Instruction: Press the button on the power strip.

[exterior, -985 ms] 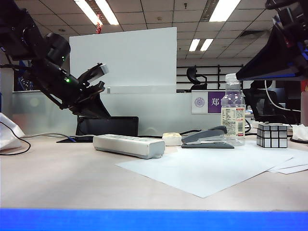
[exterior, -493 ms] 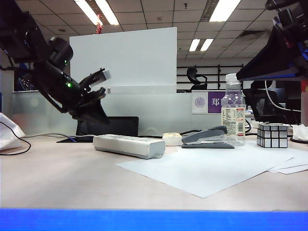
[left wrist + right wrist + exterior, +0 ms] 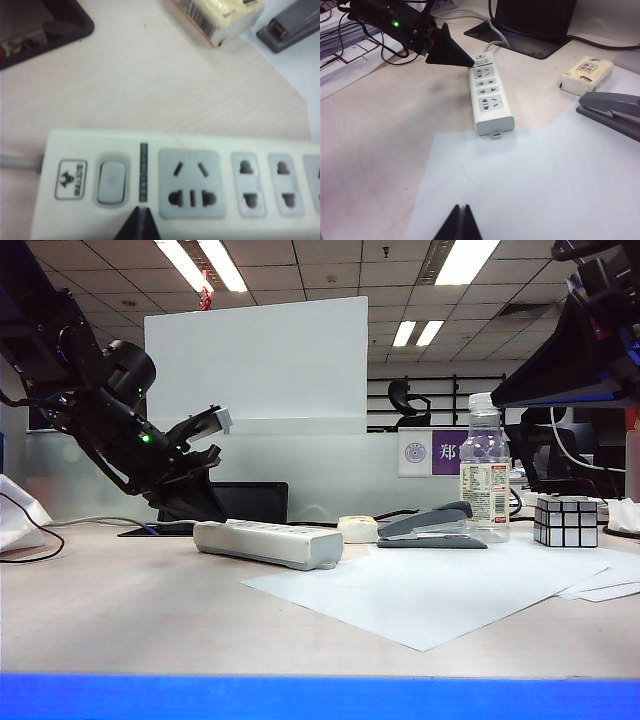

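Lit from above by fluorescent ceiling panels, bright and even. Soft, faint shadows on table. Mild glare on whiteboard. Exterior view slightly hazy, blue band along bottom edge. Left wrist view soft and washed out, power strip blurred. Right wrist view sharper, paper sheet near overexposed.
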### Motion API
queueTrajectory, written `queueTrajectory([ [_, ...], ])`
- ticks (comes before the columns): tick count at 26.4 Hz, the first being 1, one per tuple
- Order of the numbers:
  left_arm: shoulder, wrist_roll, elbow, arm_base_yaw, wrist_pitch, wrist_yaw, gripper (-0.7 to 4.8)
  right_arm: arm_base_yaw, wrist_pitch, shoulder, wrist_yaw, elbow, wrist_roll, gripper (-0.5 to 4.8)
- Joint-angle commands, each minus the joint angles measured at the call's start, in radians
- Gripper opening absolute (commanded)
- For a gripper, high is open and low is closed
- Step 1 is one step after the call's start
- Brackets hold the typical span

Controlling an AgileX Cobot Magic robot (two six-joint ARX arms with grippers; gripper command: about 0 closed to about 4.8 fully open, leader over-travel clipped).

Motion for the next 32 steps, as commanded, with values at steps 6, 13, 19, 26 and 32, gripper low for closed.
queueTrajectory([
  [6,-0.004,-0.002,0.005,-0.004,0.056,-0.003,-0.05,0.002,0.016,-0.002,-0.001,0.005,-0.007,0.00],
  [13,-0.004,-0.003,0.005,-0.003,0.083,-0.044,-0.05,0.002,0.016,-0.002,-0.001,0.005,-0.010,0.00],
  [19,-0.003,-0.003,0.005,-0.003,0.089,-0.040,-0.05,0.002,0.029,-0.002,-0.001,0.005,-0.010,0.00],
  [26,0.004,-0.003,0.007,-0.003,0.091,-0.040,-0.05,0.002,0.031,-0.002,-0.002,0.005,-0.010,0.00],
  [32,0.034,-0.003,0.029,-0.004,0.069,-0.035,-0.05,0.002,0.030,-0.002,-0.002,0.005,-0.010,0.00],
])
